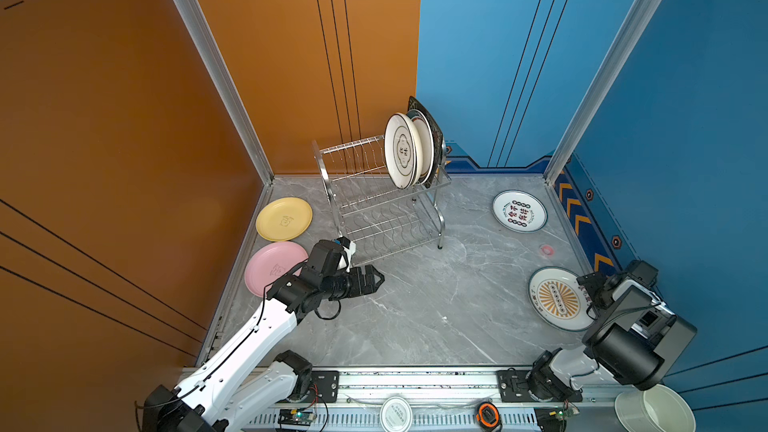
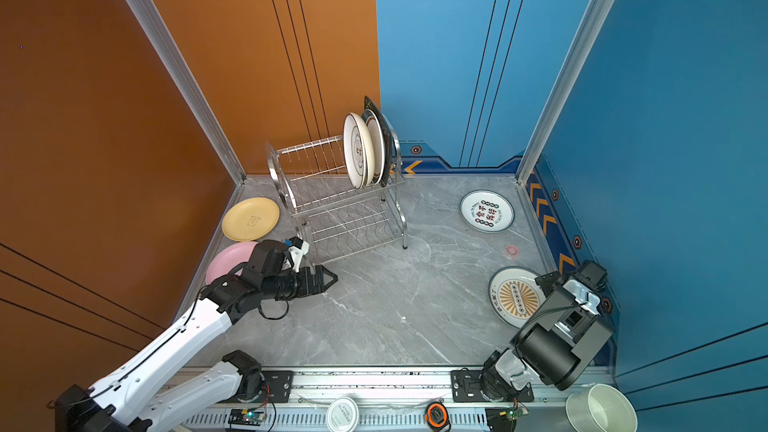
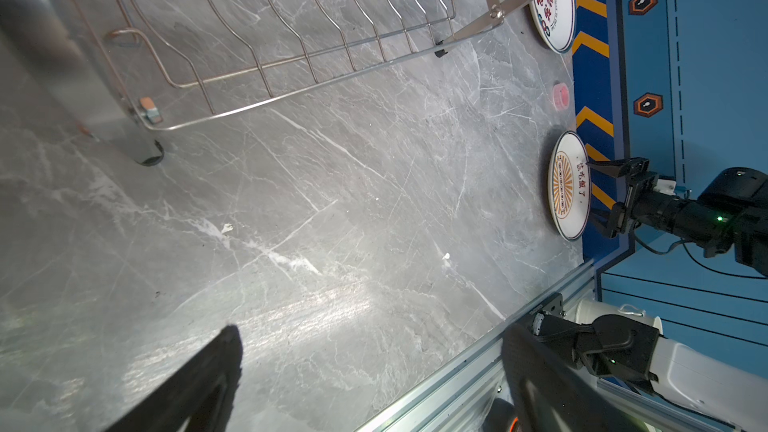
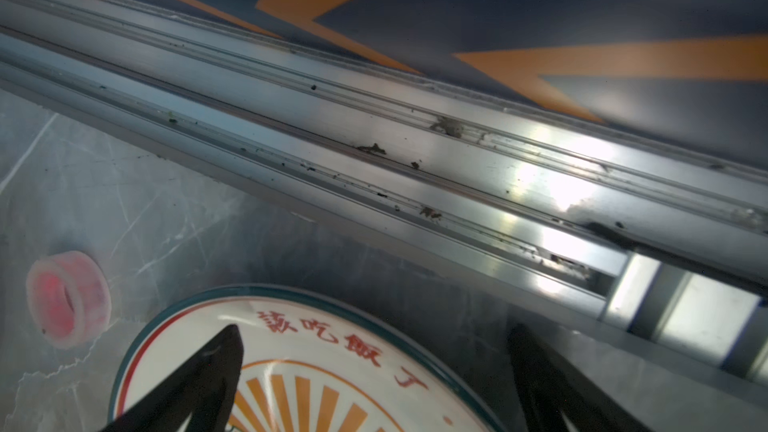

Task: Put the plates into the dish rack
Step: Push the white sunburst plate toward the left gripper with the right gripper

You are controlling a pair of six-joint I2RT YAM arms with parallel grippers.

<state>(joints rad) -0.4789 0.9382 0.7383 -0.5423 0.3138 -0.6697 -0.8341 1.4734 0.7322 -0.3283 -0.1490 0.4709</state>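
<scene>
Plates (image 1: 284, 219) dot the grey marble desk (image 1: 415, 305), orange wall (image 1: 124, 118) and blue wall (image 1: 478, 35) behind; dish rack (image 1: 365, 176) holds others upright; left end effector (image 1: 378, 278) and right end effector (image 3: 602, 195) agape, empty.

Plenty of room on the marble table (image 1: 436, 317) from the centre down to 6 o'clock, so either arm gets through easily. The dish rack (image 1: 390, 199) walls off 12 o'clock. Its upper slots are free on the 9 o'clock side, with plates (image 1: 405, 149) packed at the 3 o'clock end. The yellow plate (image 1: 284, 219) and pink plate (image 1: 270, 268) crowd 9 to 10 o'clock against the wall, and the left arm (image 1: 257, 334) lies over the pink one. At 4 o'clock the sunburst plate (image 4: 316, 367) sits near the side rail (image 4: 374, 151), so it's tight there. A pink tape roll (image 1: 546, 249) lies at 3 o'clock.
</scene>
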